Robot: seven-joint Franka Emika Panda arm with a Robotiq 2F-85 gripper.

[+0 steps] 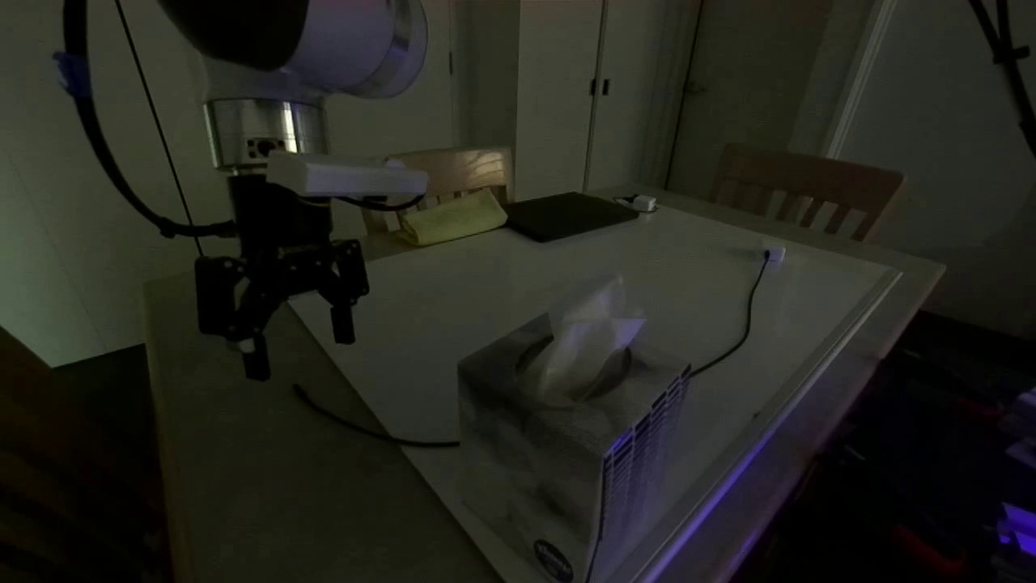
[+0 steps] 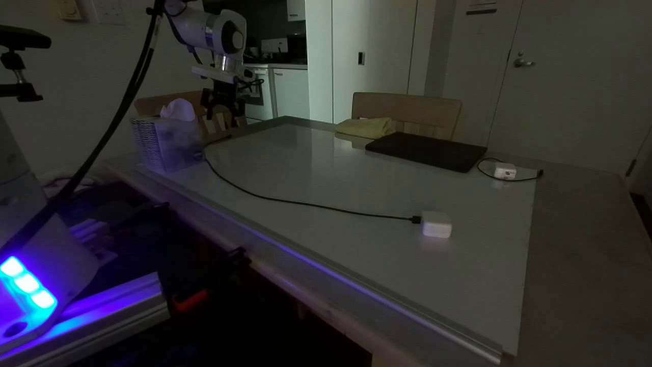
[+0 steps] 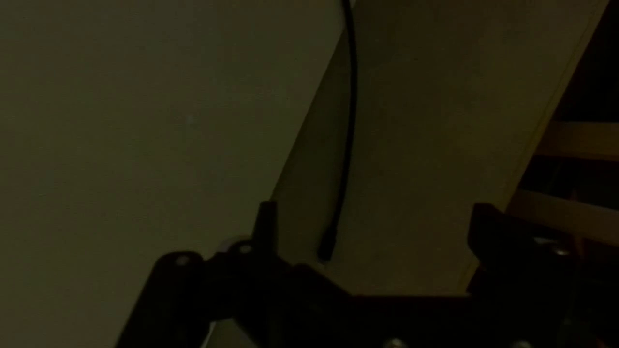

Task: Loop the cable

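The black cable (image 1: 746,328) lies stretched across the white board in both exterior views, also seen in an exterior view (image 2: 305,205). One end joins a small white plug (image 2: 436,225) on the board. The cable passes behind the tissue box (image 1: 526,461), which hides part of it. Its free end lies past the board's edge on the table. In the wrist view that end section of the cable (image 3: 353,87) runs down to a dark connector (image 3: 328,244). My gripper (image 1: 299,346) is open and empty above that end. In the wrist view the connector shows between the fingers (image 3: 375,212), nearer the left one.
The tissue box also stands at the left in an exterior view (image 2: 175,145). A yellow cloth (image 1: 453,219) and a flat dark pad (image 2: 427,151) lie along the far side. A second white plug with a short black cord (image 2: 505,171) lies beside the pad. Chairs (image 1: 809,182) stand around.
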